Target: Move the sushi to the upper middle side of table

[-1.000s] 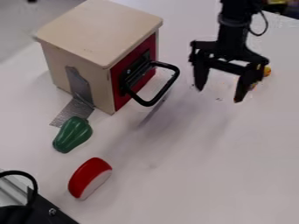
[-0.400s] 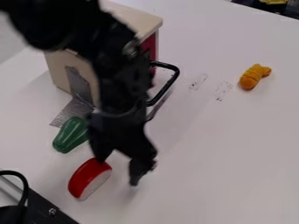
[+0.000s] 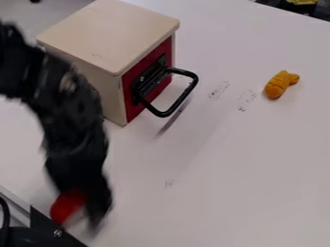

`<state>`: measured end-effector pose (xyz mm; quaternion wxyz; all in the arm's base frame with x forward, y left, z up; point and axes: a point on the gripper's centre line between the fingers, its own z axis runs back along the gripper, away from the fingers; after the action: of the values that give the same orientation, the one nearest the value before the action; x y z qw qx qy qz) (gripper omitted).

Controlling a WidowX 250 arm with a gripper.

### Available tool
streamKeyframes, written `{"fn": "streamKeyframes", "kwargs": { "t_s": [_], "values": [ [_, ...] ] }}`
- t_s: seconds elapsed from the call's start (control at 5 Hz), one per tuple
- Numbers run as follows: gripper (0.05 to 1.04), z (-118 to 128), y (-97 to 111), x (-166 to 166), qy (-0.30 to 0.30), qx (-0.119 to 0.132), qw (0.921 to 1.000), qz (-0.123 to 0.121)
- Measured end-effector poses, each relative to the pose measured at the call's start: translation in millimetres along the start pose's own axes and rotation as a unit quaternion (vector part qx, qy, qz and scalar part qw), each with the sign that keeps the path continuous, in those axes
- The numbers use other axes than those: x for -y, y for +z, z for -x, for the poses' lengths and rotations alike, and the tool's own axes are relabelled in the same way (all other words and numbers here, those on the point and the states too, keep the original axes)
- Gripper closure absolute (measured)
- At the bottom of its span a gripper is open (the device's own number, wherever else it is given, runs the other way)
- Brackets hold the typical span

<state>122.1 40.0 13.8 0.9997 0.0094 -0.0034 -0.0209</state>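
Sushi (image 3: 65, 206) sits at the jaws of the gripper (image 3: 82, 205) — grasped or not, cannot tell.

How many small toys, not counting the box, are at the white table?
2: the red sushi at the lower left, partly covered by the robot arm, and the orange toy at the upper right. More may be hidden behind the arm.

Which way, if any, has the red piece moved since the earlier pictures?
Yes: the red piece has shifted toward the picture's lower left, closer to the black bracket at that corner.
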Motion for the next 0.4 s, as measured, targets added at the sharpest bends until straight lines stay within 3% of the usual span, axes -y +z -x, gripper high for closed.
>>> {"fn": "streamKeyframes", "kwargs": {
  "t_s": [0.4],
  "values": [
    [0.116,-3.8,6.1,3.2,-0.021,0.024,0.9994,0.017]
  ]
}}
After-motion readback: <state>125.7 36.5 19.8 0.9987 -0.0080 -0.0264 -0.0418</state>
